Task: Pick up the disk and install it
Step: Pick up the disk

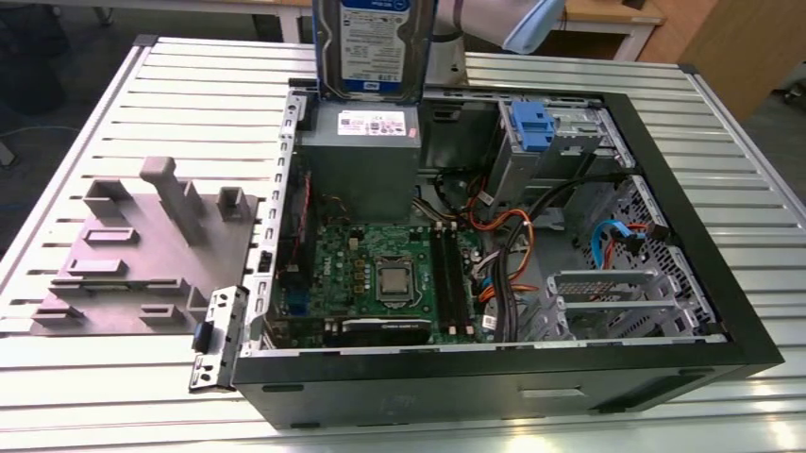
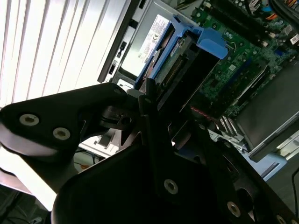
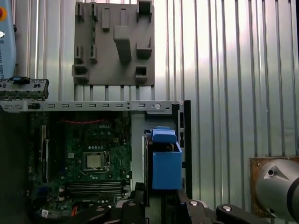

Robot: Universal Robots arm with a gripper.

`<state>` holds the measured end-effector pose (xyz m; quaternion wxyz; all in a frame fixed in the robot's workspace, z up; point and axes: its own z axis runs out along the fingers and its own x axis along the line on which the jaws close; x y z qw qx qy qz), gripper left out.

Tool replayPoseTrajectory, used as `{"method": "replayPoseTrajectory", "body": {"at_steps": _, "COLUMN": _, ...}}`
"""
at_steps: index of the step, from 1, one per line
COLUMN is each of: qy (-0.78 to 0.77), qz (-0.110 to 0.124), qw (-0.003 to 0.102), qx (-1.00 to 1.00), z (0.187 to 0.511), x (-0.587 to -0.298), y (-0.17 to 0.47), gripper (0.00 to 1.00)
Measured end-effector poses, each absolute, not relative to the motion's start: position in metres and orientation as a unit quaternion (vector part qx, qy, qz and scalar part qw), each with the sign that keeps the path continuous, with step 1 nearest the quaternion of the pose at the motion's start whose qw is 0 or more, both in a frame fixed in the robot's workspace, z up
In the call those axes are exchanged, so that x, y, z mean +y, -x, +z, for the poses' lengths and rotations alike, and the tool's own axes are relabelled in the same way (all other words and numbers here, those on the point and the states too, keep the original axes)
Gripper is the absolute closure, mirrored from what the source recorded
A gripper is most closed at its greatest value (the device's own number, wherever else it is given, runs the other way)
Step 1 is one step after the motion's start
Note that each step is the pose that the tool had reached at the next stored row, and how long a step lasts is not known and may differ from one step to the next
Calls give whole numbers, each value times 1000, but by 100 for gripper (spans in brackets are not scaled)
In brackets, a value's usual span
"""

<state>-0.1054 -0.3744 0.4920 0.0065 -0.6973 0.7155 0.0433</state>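
Holding one disk (image 1: 376, 47) (upright) over one case (image 1: 504, 382): one gripper (image 3: 162, 198).

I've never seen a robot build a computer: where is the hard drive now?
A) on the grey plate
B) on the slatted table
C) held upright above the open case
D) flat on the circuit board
C: in the exterior view the disk stands upright above the open computer case, with the gripper shut on it in the first wrist view.
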Motion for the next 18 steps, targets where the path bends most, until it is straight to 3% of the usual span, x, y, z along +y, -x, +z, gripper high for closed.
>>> {"method": "replayPoseTrajectory", "body": {"at_steps": 18, "qy": 697, "qz": 43, "qw": 6, "qx": 715, "z": 492, "x": -374, "y": 47, "gripper": 65}}
